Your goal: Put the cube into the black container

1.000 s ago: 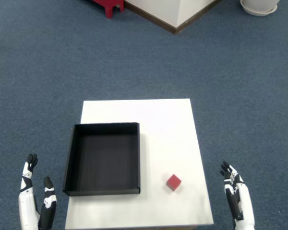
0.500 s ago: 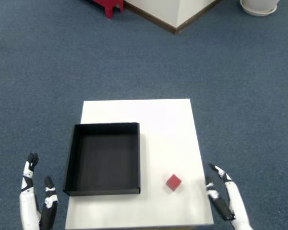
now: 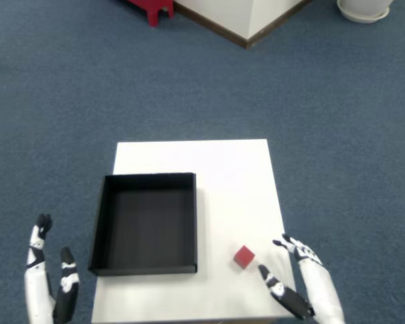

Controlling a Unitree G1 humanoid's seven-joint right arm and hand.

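Observation:
A small red cube (image 3: 244, 256) lies on the white table (image 3: 216, 169), near its front right corner. The black container (image 3: 146, 223), a shallow open square tray with nothing in it, sits on the table's left half, its right wall a short gap left of the cube. My right hand (image 3: 297, 280) hovers over the table's front right edge, just right of and below the cube, open with thumb and fingers spread and holding nothing. It does not touch the cube.
The left hand (image 3: 47, 277) hangs off the table's left side, left of the container's front left corner. Blue carpet surrounds the table. A red stool (image 3: 152, 8), a white wall corner (image 3: 246, 20) and a white pot base (image 3: 363, 8) stand far back.
My right hand has moved left from beside the table to over its front right edge, closing in on the cube. The cube, the container and the left hand have stayed put.

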